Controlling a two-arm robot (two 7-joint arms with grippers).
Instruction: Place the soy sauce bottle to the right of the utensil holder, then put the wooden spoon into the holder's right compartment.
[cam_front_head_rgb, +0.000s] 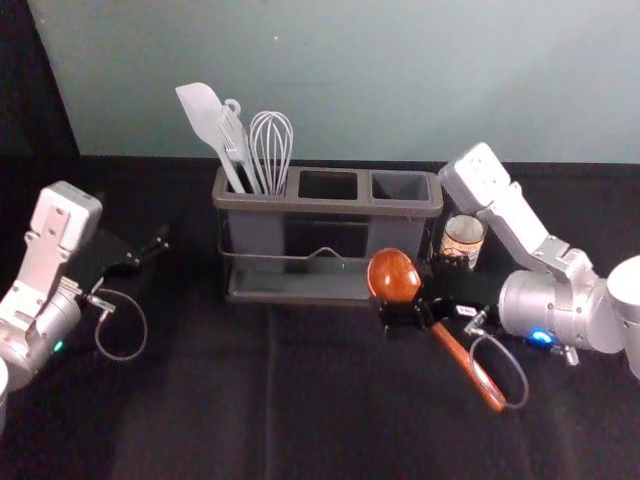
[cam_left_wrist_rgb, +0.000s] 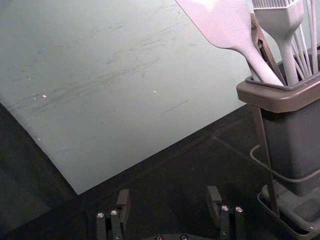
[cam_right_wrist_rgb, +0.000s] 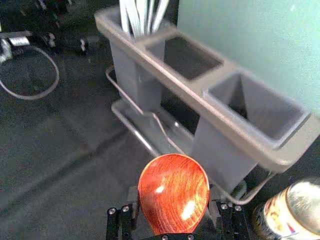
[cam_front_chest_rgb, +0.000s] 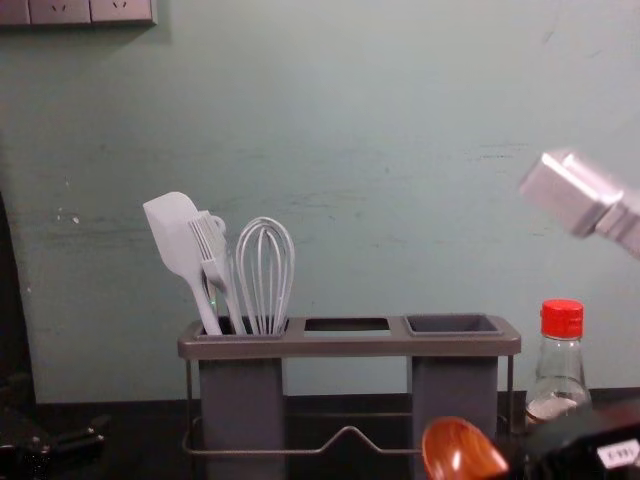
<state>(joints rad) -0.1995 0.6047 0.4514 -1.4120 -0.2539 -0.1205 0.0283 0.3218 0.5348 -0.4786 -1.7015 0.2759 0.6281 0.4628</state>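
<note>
The wooden spoon (cam_front_head_rgb: 394, 275) is gripped just below its bowl by my right gripper (cam_front_head_rgb: 410, 308), in front of the holder's right end. Its handle slants toward the front right. In the right wrist view the spoon's bowl (cam_right_wrist_rgb: 173, 192) covers part of the right gripper (cam_right_wrist_rgb: 173, 215). The grey utensil holder (cam_front_head_rgb: 330, 207) has an unfilled right compartment (cam_right_wrist_rgb: 250, 107). Upright beside the holder's right end is the soy sauce bottle (cam_front_chest_rgb: 560, 365), red-capped, its base hidden by the right arm. My left gripper (cam_front_head_rgb: 155, 248) is left of the holder; the left gripper (cam_left_wrist_rgb: 167, 205) stands open and unladen.
A white spatula (cam_front_chest_rgb: 175, 240), a brush (cam_front_chest_rgb: 212, 250) and a whisk (cam_front_chest_rgb: 265, 275) stand in the holder's left compartment. Behind the black-covered table (cam_front_head_rgb: 200, 400) rises a pale wall (cam_front_head_rgb: 360, 80). The right forearm extends close past the bottle.
</note>
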